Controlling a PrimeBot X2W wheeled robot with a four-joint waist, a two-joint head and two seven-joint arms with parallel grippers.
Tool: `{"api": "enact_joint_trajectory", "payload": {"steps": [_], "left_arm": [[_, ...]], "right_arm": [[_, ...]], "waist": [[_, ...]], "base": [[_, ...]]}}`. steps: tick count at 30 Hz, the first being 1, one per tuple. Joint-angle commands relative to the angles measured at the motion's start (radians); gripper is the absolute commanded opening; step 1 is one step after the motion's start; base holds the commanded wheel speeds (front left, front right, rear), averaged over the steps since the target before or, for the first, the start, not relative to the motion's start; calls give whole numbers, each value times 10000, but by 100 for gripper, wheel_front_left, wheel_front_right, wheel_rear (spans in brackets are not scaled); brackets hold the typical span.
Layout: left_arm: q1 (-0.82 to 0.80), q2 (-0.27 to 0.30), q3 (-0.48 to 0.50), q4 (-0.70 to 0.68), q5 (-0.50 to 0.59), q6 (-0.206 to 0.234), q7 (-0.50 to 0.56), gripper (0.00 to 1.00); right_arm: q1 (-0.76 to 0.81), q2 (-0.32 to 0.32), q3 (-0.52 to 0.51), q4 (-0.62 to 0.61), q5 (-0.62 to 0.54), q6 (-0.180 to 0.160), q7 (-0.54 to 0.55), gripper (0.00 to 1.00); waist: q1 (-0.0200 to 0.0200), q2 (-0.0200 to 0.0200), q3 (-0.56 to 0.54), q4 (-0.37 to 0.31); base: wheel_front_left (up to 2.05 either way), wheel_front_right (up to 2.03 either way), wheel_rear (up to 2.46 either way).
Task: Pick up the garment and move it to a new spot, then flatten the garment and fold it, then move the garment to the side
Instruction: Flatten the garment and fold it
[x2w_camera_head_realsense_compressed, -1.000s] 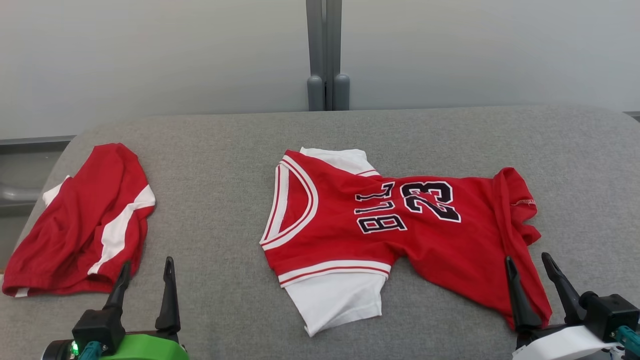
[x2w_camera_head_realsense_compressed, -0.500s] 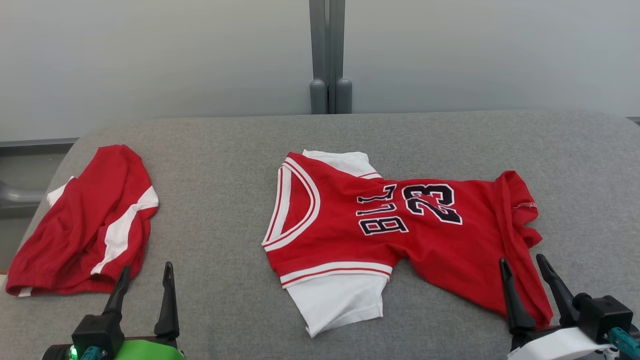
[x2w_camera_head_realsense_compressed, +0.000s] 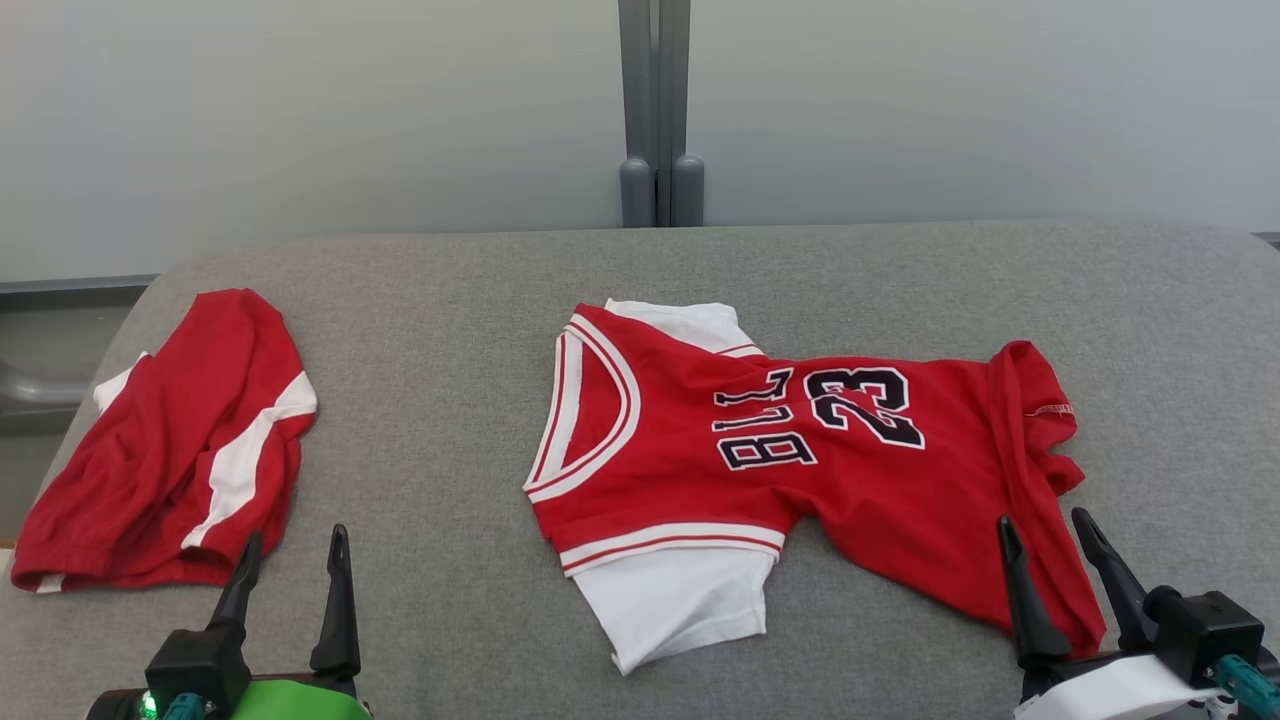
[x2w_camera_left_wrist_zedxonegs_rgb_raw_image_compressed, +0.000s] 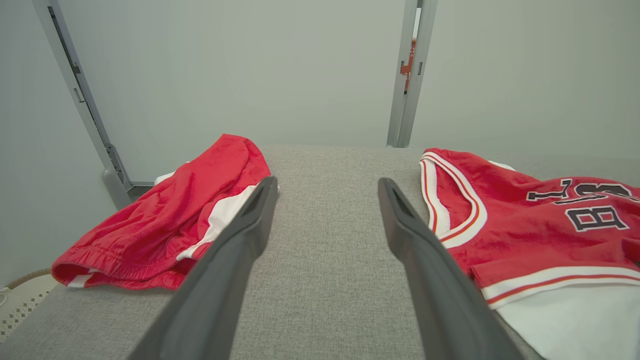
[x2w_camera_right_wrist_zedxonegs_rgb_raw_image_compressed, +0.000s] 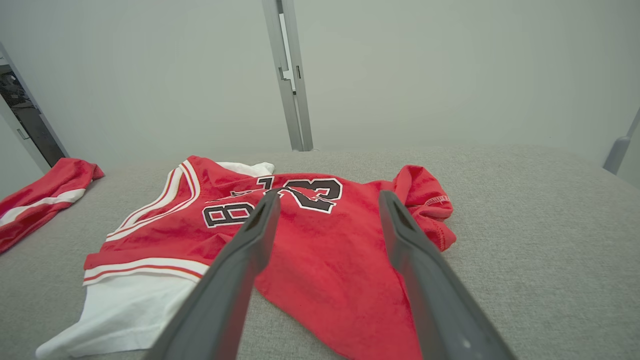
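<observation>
On the grey table (x2w_camera_head_realsense_compressed: 430, 330), a red jersey (x2w_camera_head_realsense_compressed: 690, 470) lies rumpled right of centre, red shorts (x2w_camera_head_realsense_compressed: 160, 450) well apart at left. At the near edge the left gripper (x2w_camera_head_realsense_compressed: 295, 535) and right gripper (x2w_camera_head_realsense_compressed: 1042, 518) hang wide open, empty, the right by the jersey's hem, likely readying a lift.

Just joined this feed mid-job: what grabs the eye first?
A red jersey numbered 23 lies rumpled midway along the grey padded table, white sleeves showing. A second red-and-white garment sits bunched at the table's left end. The left tool and right tool hover open and empty at the near edge.
</observation>
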Motion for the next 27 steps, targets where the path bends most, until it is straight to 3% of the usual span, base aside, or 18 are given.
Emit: {"api": "enact_joint_trajectory", "payload": {"steps": [1, 15, 27], "left_arm": [[112, 2, -8, 3, -48, -23, -5, 100], [133, -47, -366, 164, -93, -23, -5, 100], [38, -20, -3271, 1263, -740, -22, -5, 100]], "right_arm": [[32, 20, -6, 0, -76, -18, -30, 100], [-1, -74, -121, 149, -24, -18, -30, 100], [216, -445, -710, 1229, 95, -18, -30, 100]], "waist": [[0, 0, 0, -4], [0, 0, 54, -54], [0, 0, 237, -234]], "base": [[0, 0, 0], [0, 0, 0], [0, 0, 0]]}}
